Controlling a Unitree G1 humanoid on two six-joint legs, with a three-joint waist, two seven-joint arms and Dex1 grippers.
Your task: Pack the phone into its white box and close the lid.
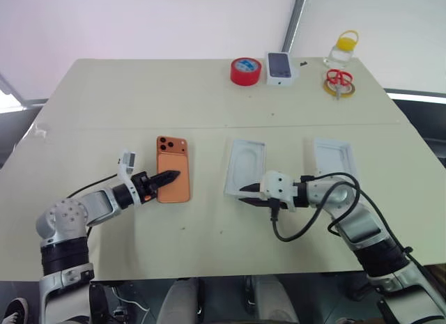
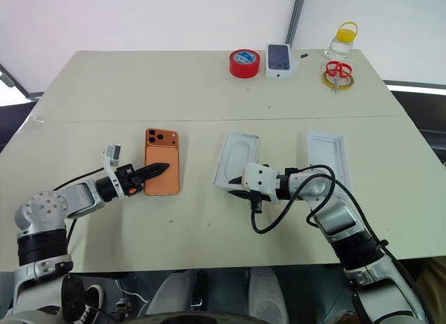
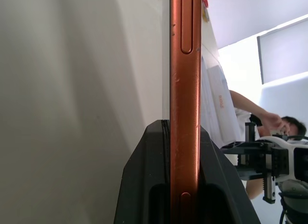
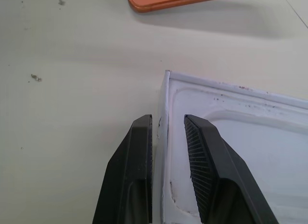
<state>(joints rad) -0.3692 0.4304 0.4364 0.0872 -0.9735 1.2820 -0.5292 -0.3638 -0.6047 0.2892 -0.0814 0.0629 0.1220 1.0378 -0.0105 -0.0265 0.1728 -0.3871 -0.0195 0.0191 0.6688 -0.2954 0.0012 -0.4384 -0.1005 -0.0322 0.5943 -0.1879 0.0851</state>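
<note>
Left pincer point(image 1: 169, 176) gripping the phone point(image 1: 173, 168); right pincer point(image 4: 168, 137) straddling a tray wall.

The phone is held camera side up just above the desk point(image 1: 139, 101), toward the robot's left. The left pincer is clamped on its long edge, one black finger above and one below, as the left wrist view confirms. Near the centre of the desk lies a shallow white tray point(image 1: 245, 166); the right pincer's fingers point(image 4: 132, 176) stand on either side of its near corner wall, a little apart, with a narrow gap visible beside the wall. A second white tray point(image 1: 333, 157) lies further to the robot's right. At the far edge stand a red tape roll point(image 1: 245, 71), a small white box with a phone picture point(image 1: 280, 67), red scissors point(image 1: 339, 79) and a yellow-capped bottle point(image 1: 343, 51).
</note>
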